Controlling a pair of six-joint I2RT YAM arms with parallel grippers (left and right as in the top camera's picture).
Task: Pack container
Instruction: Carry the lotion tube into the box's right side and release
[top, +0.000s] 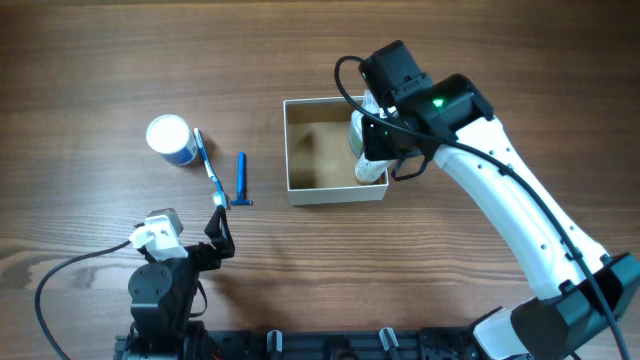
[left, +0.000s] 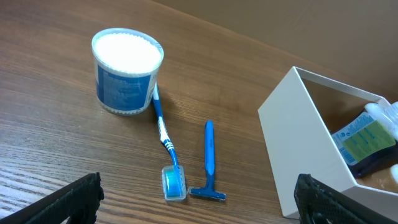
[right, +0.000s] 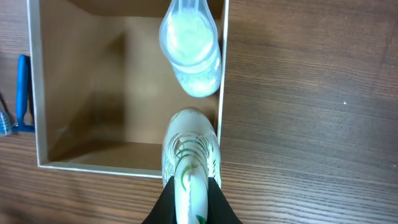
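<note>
The container (top: 320, 195) is a square, shallow box with white walls and a brown inside; it also shows in the right wrist view (right: 112, 93) and the left wrist view (left: 305, 143). My right gripper (top: 376, 155) is shut on a white tube with a green pattern (right: 189, 155), held at the box's near right corner. A clear bottle (right: 189, 53) lies inside against the right wall. My left gripper (left: 199, 183) is open and empty, just short of the toothbrush (left: 165, 140) and blue razor (left: 210, 162).
A round blue jar with a white lid (top: 172, 140) stands left of the box, with the toothbrush (top: 208, 170) leaning against it and the razor (top: 241, 180) beside it. My left gripper (top: 218, 225) sits near the front edge. Bare wood lies right of the box.
</note>
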